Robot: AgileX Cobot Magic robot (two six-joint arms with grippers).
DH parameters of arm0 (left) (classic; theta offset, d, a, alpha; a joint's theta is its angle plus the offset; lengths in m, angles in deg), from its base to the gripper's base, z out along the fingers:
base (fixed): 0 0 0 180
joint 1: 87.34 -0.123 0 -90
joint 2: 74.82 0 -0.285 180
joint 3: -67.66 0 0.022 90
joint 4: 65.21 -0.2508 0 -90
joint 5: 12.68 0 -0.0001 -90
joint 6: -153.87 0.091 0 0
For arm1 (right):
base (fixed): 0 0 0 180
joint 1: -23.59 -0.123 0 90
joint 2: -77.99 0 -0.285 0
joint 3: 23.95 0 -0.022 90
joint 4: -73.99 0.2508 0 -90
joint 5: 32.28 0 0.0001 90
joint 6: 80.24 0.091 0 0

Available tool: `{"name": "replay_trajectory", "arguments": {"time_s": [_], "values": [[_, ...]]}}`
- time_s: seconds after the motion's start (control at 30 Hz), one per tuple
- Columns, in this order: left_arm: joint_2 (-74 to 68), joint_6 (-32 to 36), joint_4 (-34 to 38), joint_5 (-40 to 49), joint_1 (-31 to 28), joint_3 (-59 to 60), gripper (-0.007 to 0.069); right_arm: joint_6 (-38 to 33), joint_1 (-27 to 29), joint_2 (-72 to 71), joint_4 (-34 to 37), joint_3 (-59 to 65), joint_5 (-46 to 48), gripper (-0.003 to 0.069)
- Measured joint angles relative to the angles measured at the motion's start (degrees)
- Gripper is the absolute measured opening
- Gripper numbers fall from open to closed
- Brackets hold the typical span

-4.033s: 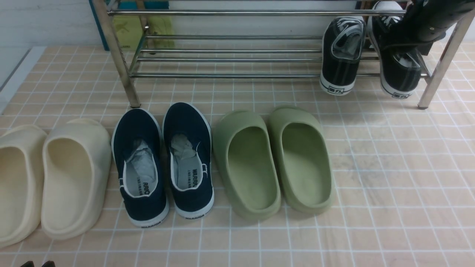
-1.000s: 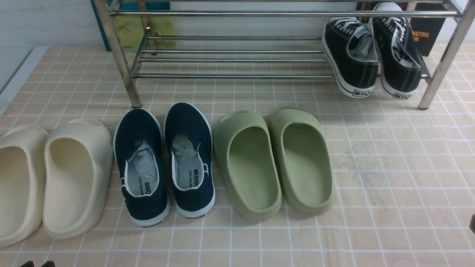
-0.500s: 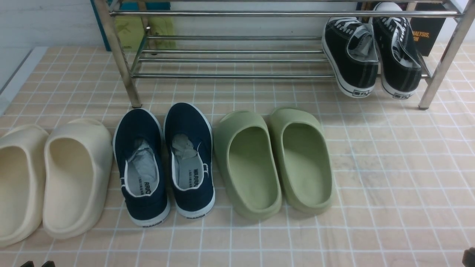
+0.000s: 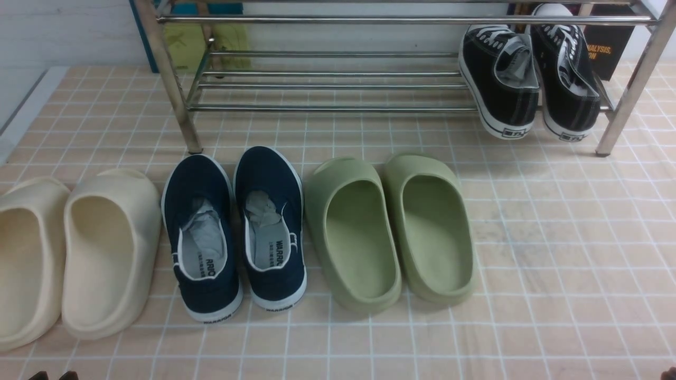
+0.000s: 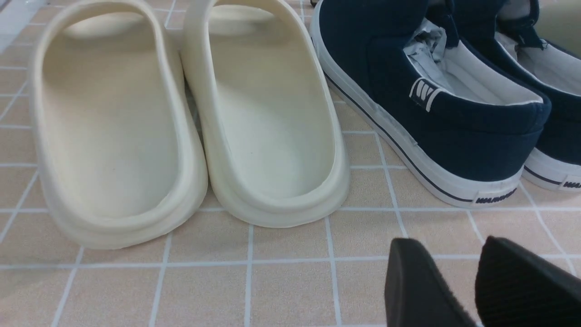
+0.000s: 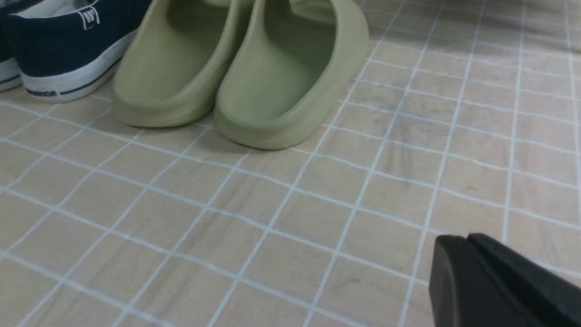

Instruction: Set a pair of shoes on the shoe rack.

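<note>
The two black canvas sneakers rest on the lower rails at the right end of the steel shoe rack (image 4: pixel 327 108), heels toward me. The left sneaker (image 4: pixel 501 89) tilts against the right sneaker (image 4: pixel 567 79). My left gripper (image 5: pixel 448 243) is open and empty, low over the tiled floor in front of the navy shoes; its tips just show at the bottom left of the front view (image 4: pixel 53 376). My right gripper (image 6: pixel 467 238) is shut and empty over bare tiles, far from the rack; only a sliver shows in the front view (image 4: pixel 670 373).
On the floor in front of the rack stand cream slippers (image 4: pixel 79 253), navy slip-on shoes (image 4: pixel 235 227) and green foam slippers (image 4: pixel 391 227). A black box (image 4: pixel 607 47) and a teal and yellow item (image 4: pixel 185 37) sit behind the rack. Rack legs (image 4: pixel 628 89) stand at both ends.
My right arm has left the sneakers on the rack and pulled back, sinking out at the bottom right corner. The left sneaker now leans against the right one.
</note>
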Motion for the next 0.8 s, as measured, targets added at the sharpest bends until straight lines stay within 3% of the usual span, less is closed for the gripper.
{"name": "replay_trajectory", "arguments": {"time_s": [0.13, 0.33, 0.43, 0.8], "values": [[0.00, 0.00, -0.07, 0.00, 0.00, 0.00, 0.0239, 5.68, 2.26, -0.78, -2.99, -0.04, -0.13, 0.0029], [0.00, 0.00, -0.07, 0.00, 0.00, 0.00, 0.0239, 28.48, 7.77, -0.78, -18.32, -0.11, -0.76, 0.0029], [0.00, 0.00, -0.53, 0.00, 0.00, 0.00, 0.0239, 34.82, 7.91, -0.78, -23.77, -0.11, -0.83, 0.0029], [0.00, 0.00, -2.48, 0.00, 0.00, 0.00, 0.0239, 33.94, 7.91, -0.78, -24.13, -0.18, -0.51, -0.0015]]}}
